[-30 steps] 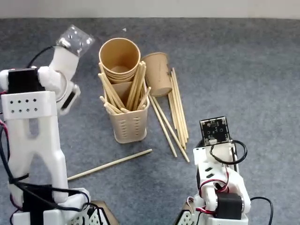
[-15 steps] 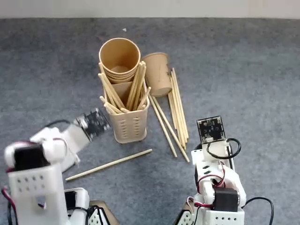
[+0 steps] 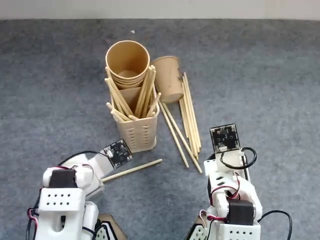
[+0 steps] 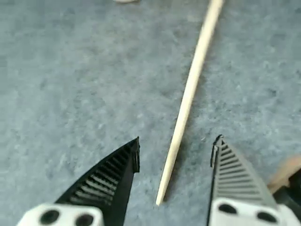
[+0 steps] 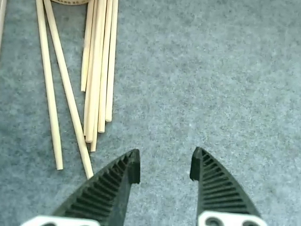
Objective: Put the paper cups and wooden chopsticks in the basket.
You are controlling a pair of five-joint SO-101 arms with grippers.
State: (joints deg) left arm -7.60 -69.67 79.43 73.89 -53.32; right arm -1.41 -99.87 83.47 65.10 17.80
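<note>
A beige slotted basket [image 3: 138, 133] stands mid-table, holding stacked paper cups [image 3: 127, 61] and several wooden chopsticks [image 3: 146, 92]. Another paper cup [image 3: 168, 78] lies on its side just right of the basket. Several loose chopsticks [image 3: 188, 119] [image 5: 96, 70] lie on the carpet beside it. A single chopstick [image 3: 132, 170] [image 4: 189, 94] lies in front of the basket. My left gripper [image 4: 177, 140] is open low over the near end of that chopstick, one finger on each side. My right gripper [image 5: 165, 151] is open above bare carpet, just short of the loose chopsticks' near ends.
Grey carpet [image 3: 260, 75] covers the table. The left arm [image 3: 67, 182] is folded low at the near left, the right arm [image 3: 227, 170] at the near right. Open carpet lies on the far left and far right.
The left arm has swung from up beside the basket's far left down toward the near edge, and its gripper now straddles the single chopstick. The right arm has hardly shifted.
</note>
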